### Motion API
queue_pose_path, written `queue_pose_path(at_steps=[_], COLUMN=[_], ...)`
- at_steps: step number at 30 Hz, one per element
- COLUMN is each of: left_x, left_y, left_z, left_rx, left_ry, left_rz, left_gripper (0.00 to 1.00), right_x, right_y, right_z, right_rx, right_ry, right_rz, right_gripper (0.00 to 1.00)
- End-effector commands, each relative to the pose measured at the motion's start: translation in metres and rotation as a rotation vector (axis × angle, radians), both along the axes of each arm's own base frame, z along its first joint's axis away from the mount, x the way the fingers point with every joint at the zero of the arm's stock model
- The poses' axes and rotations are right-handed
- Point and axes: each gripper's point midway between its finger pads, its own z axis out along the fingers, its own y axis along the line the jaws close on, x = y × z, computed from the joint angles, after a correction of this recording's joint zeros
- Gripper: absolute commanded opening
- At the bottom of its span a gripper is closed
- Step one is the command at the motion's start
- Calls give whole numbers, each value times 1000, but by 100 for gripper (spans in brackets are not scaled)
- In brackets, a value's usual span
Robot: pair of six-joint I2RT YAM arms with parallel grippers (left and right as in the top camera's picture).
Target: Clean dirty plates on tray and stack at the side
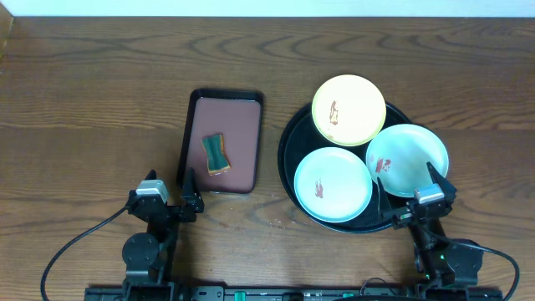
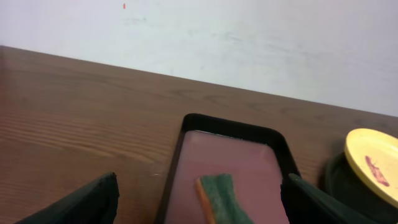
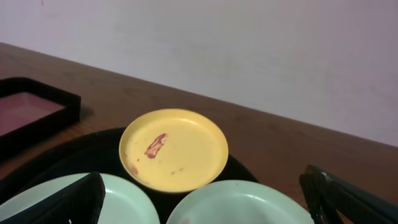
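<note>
**Overhead view.** A round black tray (image 1: 287, 155) lies right of centre on the wooden table (image 1: 84, 100) and carries all three plates. The yellow plate (image 1: 349, 109) sits at the upper part and reaches past the tray's far rim. One mint plate (image 1: 333, 184) lies at the lower left, inside the rim. The other mint plate (image 1: 407, 160) lies at the right and extends over the right rim. Each plate bears a red-brown smear. Left of the round tray, apart from it, is a rectangular reddish-brown tray (image 1: 241, 125) holding a green and orange sponge (image 1: 216, 154).

**Grippers.** The left gripper (image 1: 170, 182), at the lower left, stands just below the rectangular tray with its fingers spread wide and nothing between them. The right gripper (image 1: 406, 181), at the lower right, hangs at the lower edge of the right mint plate, fingers likewise wide apart and empty.

**Wrist views.** The left shows the sponge ahead; the right shows the yellow plate centred.
</note>
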Motion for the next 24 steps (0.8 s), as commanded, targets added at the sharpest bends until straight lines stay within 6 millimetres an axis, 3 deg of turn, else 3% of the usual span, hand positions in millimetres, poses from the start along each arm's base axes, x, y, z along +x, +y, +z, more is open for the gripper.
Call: queue_pose_path(at_steps=[1, 3, 5, 9, 11, 15, 20, 24], left_x=[-1, -1, 1, -2, -7, -20, -13, 8], left_y=[3, 3, 1, -26, -29, -29, -50, -60], left_z=[-15, -15, 6, 40, 71, 126, 147, 145], left_rx=[26, 26, 15, -120, -200, -253, -266, -302], left_ry=[49, 48, -38, -159, -270, -403, -204, 78], left_rz=[12, 13, 3, -151, -183, -207, -305, -326], left_gripper=[84, 84, 84, 84, 84, 84, 84, 84], right_x=[-1, -3, -8, -15, -16, -25, -17, 8], right_y=[5, 11, 24, 37, 37, 37, 41, 57], right_z=[0, 0, 2, 16, 29, 78, 136, 155], right_rx=[-9, -5, 40, 240, 304, 316, 322, 359], right_ry=[-4, -4, 1, 25, 12, -64, 6, 249], right_rz=[36, 68, 148, 233, 240, 254, 274, 354], right_gripper=[99, 99, 99, 99, 99, 99, 99, 99])
